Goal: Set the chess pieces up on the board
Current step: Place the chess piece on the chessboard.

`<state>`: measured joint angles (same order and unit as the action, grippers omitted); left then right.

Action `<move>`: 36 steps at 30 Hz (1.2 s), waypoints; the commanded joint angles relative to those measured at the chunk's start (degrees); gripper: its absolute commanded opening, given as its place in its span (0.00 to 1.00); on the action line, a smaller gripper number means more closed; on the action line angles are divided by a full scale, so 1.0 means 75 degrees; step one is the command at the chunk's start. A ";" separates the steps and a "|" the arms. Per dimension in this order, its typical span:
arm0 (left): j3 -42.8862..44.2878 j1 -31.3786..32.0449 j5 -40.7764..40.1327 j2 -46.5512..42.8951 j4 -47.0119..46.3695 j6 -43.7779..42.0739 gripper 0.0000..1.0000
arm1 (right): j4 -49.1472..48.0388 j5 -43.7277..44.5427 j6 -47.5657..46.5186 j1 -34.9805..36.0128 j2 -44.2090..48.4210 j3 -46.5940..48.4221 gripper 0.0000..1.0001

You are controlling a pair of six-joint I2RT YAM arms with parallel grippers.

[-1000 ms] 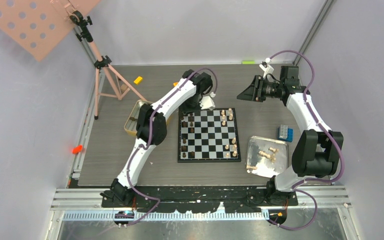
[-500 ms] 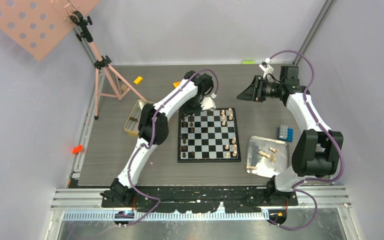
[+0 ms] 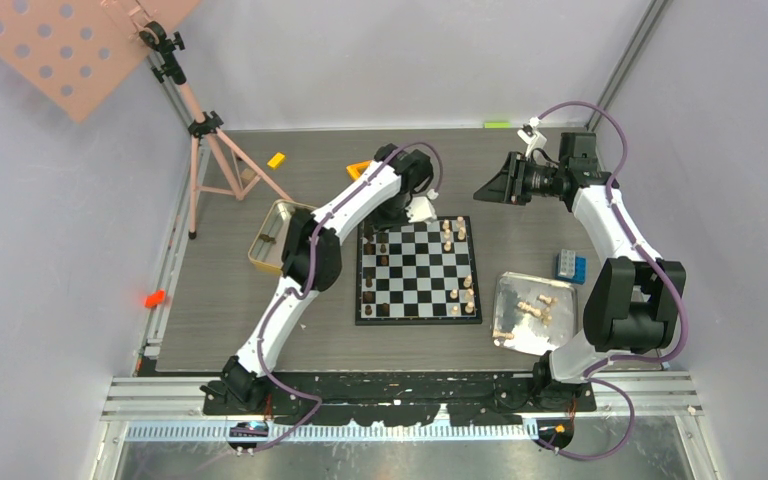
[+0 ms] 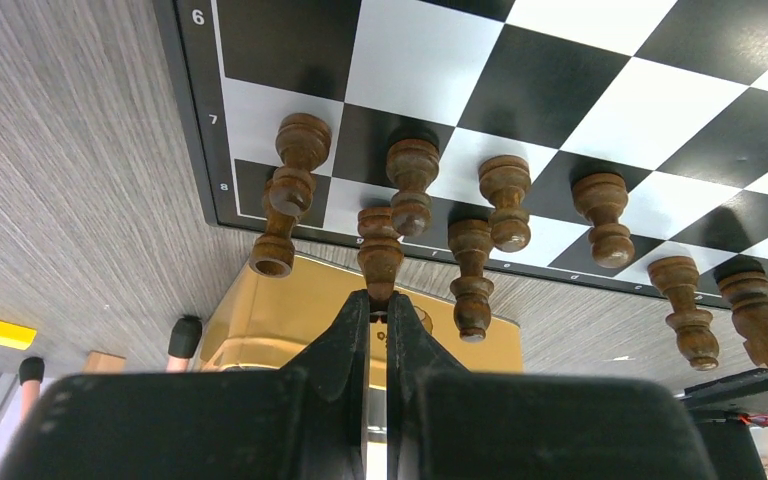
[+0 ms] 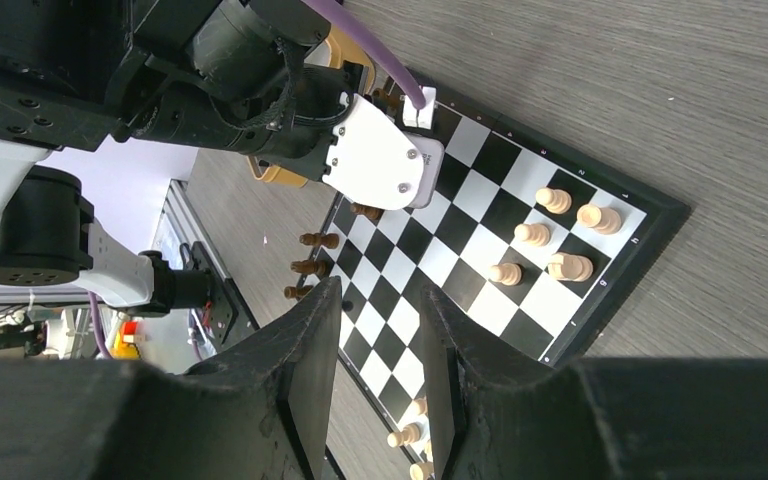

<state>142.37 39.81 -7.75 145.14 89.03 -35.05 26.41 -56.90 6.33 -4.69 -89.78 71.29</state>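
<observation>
1. Left gripper [image 4: 378, 298]: the fingers [image 4: 345, 345] are pressed together, and their tips appear to nip the head of a dark piece [image 4: 380, 250] (whether its base already touches the square cannot be told).
2. Dark piece: it sits at the left-edge row of the board [image 4: 650, 95], just beside the piece in the far corner. It is in line with the other dark pieces [image 4: 505, 200], which stand there in two rows.
3. Change: over the last second the left arm has swung a little to the right and its elbow has come closer to the board. This barely shifted the gripper, which was already above the far left corner, with the grip unchanged throughout.
4. Meaning: the carry looks finished and the placing is the step in hand. The release and lift will probably need to go straight up, since neighbours stand close on both sides and could be knocked.
5. Right gripper [image 5: 375, 380]: the fingers are parted with nothing between them. It hangs high beyond the far right of the board and has not moved.
6. Surroundings: the tin [image 4: 280, 330] lies left of the board. The tray [image 3: 508, 283] to the right still holds loose pale pieces [image 3: 535, 308], and only a few more stand on the board's right side. The pale side appears well short of set up.
</observation>
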 commanded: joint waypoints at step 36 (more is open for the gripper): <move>-0.0254 -0.0166 -0.0074 -0.1282 0.0378 0.0045 0.29 | 0.0034 -0.0252 -0.0107 -0.0019 -0.0153 0.0084 0.40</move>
<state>140.79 39.77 -9.19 144.33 89.01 -34.98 27.16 -57.41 6.13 -4.69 -91.02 71.29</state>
